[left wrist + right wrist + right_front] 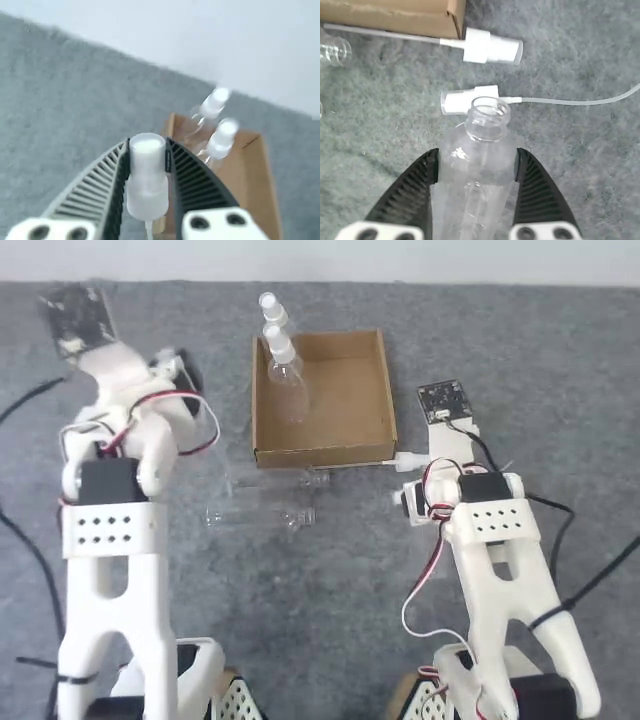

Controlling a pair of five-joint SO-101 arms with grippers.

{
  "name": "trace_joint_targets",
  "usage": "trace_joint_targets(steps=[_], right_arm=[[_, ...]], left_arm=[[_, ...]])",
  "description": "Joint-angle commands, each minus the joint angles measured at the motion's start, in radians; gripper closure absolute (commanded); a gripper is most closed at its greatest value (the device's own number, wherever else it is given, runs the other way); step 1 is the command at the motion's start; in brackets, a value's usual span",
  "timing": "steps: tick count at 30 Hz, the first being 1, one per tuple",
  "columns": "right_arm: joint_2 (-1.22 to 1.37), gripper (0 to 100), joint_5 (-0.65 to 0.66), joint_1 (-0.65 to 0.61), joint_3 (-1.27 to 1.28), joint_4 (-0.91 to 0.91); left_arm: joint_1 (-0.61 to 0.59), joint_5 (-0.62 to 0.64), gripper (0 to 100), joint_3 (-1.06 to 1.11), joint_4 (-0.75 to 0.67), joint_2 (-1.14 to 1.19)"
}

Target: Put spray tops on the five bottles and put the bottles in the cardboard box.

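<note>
Two topped bottles point(285, 370) stand in the box point(320, 453); the left end effector point(147, 146) grips a spray top point(146, 180), the right end effector point(477, 156) an open bottle point(482, 135).

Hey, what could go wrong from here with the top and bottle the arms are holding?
The spray top in the left gripper trails a thin tube that might miss the narrow neck of the open bottle held in the right gripper. Two loose spray tops lie on the carpet just past that bottle's mouth; their long tubes might snag as the arm moves.
</note>
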Motion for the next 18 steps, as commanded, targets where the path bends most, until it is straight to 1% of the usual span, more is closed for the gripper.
trace_joint_targets(steps=[1, 5, 7, 12, 15, 18], right_arm=[[-0.054, 99.0, -0.018, -0.025, -0.014, -0.019], [-0.065, 99.1, -0.021, -0.094, -0.011, -0.005], [-0.107, 99.1, -0.023, -0.11, 0.003, 0.01], [-0.321, 99.1, -0.018, -0.116, 0.103, -0.002], [-0.45, 99.1, -0.015, -0.119, 0.169, -0.038], [-0.532, 99.1, -0.014, -0.153, 0.21, -0.05]], left_arm=[[0.041, 0.044, 99, -0.139, -0.034, -0.052], [0.068, 0.091, 99, -0.159, -0.04, -0.052], [0.086, 0.114, 99, -0.182, -0.041, -0.055], [0.135, 0.181, 99, -0.193, -0.034, -0.147], [0.175, 0.184, 99, -0.159, -0.029, -0.239], [0.218, 0.183, 99, -0.134, -0.032, -0.311]])
